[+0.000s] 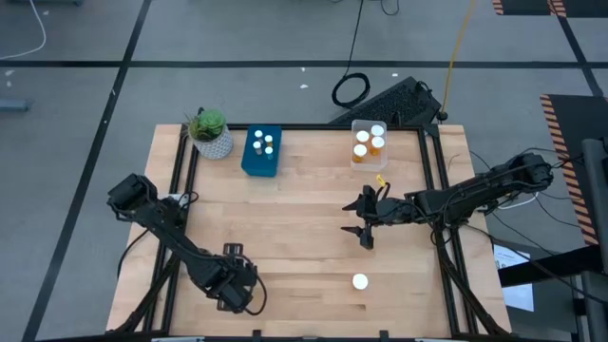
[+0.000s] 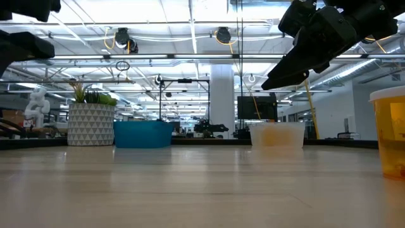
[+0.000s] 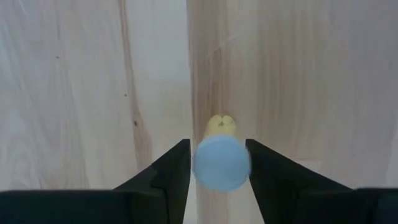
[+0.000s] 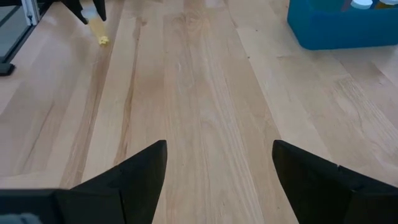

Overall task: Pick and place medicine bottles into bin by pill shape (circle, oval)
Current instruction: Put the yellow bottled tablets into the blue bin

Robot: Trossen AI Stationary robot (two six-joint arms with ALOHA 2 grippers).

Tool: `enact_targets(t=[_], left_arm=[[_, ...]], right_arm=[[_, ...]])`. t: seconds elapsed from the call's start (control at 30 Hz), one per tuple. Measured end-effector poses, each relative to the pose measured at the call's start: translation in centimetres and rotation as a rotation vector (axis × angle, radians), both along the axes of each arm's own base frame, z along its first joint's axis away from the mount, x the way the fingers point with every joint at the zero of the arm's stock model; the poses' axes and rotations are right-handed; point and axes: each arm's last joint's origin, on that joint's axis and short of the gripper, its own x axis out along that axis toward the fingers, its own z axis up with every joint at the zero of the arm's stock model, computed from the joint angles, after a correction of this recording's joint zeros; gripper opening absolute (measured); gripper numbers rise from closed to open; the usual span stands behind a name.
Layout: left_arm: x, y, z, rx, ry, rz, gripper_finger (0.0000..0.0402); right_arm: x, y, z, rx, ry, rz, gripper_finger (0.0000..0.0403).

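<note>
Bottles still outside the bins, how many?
2. Loose bottle stands on the table, right arm's side; held bottle is in the left gripper. Others may hide under the arms.

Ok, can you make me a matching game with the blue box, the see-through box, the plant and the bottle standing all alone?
Things:
1. blue plastic bin
2. clear plastic bin
3. green potted plant
4. lone white-capped bottle

Matches:
A. holds orange bottles
B. stands alone on bare wood
C. holds small white-capped bottles
D. sits at the far left corner of the wooden table

Pairs: 1-C, 2-A, 3-D, 4-B
</note>
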Motion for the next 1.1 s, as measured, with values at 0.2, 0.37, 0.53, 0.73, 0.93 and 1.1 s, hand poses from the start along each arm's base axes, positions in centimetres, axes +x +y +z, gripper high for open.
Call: enact_targets(t=[0.2,0.37,0.53,0.73,0.93,1.1], left_arm=[[-0.1,0.3,0.4,-0.003,0.003,0.000,0.0137],[0.0,0.7,0.8,-0.012,-0.001,-0.012,0.0116],[0.5,1.8,1.0,0.010,0.019,-0.050,0.0129],[1.9,5.6,2.2,0.077,0.045,-0.100,0.0130],[3.0,11.5,5.4,0.115,-0.039,-0.104,0.0118],[2.5,17.0,8.2,0.173,-0.123,-0.050,0.0129]], right_arm=[[0.0,0.0,0.0,0.000,0.000,0.000,0.0283],[0.0,0.0,0.0,0.000,0.000,0.000,0.0283],[0.0,0.0,0.0,0.000,0.000,0.000,0.0283],[0.0,0.0,0.0,0.000,0.001,0.000,0.0283],[0.0,0.0,-0.1,-0.001,0.008,0.000,0.0283],[-0.1,0.1,-0.1,0.012,0.006,-0.003,0.0283]])
